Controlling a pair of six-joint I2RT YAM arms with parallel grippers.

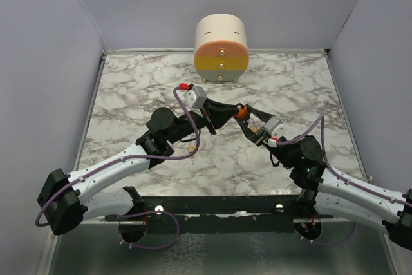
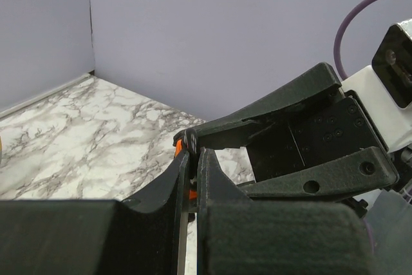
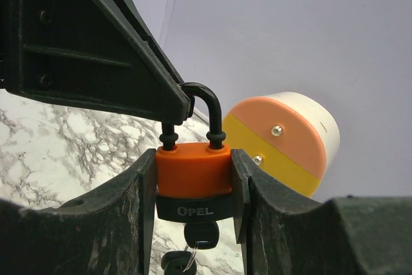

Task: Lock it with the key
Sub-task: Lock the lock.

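Note:
The orange padlock (image 3: 193, 170) with a black shackle (image 3: 207, 104) is held above the table between both grippers. My right gripper (image 3: 193, 178) is shut on its body from both sides; in the top view this gripper (image 1: 246, 121) is at mid-table. The key (image 3: 201, 232) with a black head is in the lock's underside, and a second black-headed key (image 3: 174, 263) hangs from it on a ring. My left gripper (image 2: 193, 154) is shut on the shackle (image 2: 188, 138), and its fingers (image 3: 129, 88) show at the shackle in the right wrist view. In the top view the left gripper (image 1: 225, 113) meets the padlock (image 1: 241, 112).
A white cylinder (image 1: 221, 46) with an orange and yellow face stands at the back wall; it also shows in the right wrist view (image 3: 283, 143). A small tan object (image 1: 192, 149) lies on the marble table (image 1: 129, 88) beside the left arm. Purple walls enclose three sides.

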